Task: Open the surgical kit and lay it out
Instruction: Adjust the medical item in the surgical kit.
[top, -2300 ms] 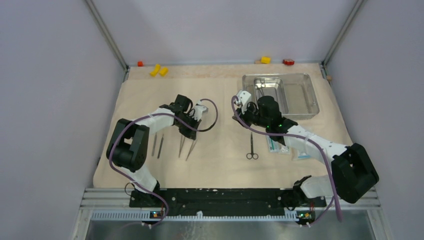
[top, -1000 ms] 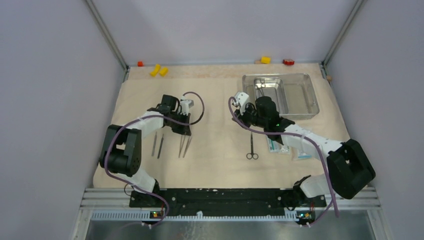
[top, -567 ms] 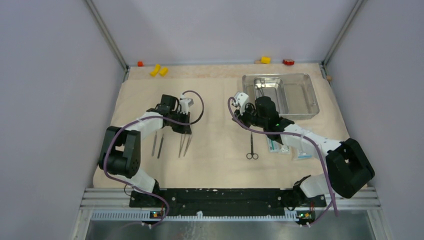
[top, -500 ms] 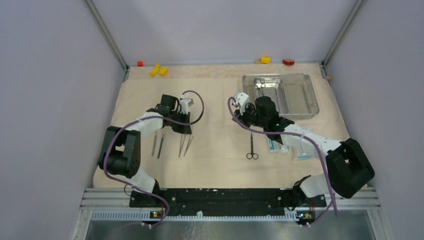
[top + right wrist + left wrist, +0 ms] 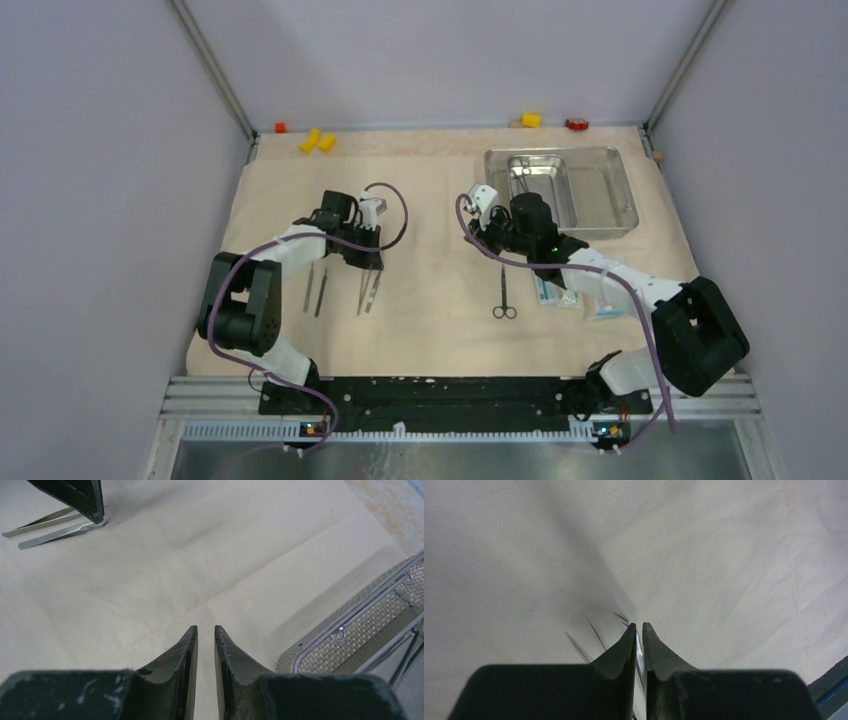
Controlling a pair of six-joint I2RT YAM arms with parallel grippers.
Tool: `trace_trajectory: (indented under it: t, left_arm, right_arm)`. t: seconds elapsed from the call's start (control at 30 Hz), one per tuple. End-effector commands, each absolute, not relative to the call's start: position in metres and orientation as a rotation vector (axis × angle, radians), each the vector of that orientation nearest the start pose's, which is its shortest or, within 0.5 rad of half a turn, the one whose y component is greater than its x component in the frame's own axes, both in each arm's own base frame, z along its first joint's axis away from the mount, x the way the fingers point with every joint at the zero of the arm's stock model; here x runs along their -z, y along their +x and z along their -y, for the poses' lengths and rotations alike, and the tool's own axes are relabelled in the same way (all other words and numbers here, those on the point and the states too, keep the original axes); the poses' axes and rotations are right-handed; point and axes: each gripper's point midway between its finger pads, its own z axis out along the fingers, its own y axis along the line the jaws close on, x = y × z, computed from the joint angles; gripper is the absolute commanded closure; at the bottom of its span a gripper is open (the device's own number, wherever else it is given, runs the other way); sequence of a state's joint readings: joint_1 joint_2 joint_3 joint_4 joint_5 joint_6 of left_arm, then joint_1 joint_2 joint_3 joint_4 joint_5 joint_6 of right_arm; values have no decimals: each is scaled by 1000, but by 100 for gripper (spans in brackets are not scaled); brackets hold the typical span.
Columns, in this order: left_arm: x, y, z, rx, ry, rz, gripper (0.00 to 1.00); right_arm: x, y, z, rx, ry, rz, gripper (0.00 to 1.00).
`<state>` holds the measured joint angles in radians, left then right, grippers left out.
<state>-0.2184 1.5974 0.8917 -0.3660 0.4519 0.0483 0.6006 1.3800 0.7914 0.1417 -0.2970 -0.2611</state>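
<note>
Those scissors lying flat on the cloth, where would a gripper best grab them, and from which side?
Probably the slim shank of the scissors, just past the finger rings, coming straight down. They lie flat on the cloth, blades pointing to the far side, so jaws closing across the narrow width should fit.

The left hand (image 5: pixel 371 262) has swung to the left — the tweezers (image 5: pixel 374 290) at its fingertips, earlier splayed away from the neighbouring pair (image 5: pixel 362 292), now lie close alongside it. The right arm (image 5: pixel 700 335) has edged its elbow slightly left.
</note>
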Motion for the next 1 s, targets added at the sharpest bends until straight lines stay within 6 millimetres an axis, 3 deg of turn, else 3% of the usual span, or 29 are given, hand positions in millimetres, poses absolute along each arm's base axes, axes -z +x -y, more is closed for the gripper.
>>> trace_trajectory:
  t: [0.0, 0.33, 0.97]
  left_arm:
    - [-47, 309, 144, 650, 516, -2514, 86]
    - [-47, 309, 142, 638, 531, -2512, 75]
    - [-31, 302, 142, 706, 542, -2585, 71]
  right_arm:
    - [-153, 323, -268, -509, -1013, -1713, 82]
    - [-155, 322, -268, -509, -1014, -1710, 82]
    - [-154, 322, -267, -506, -1020, -1707, 82]
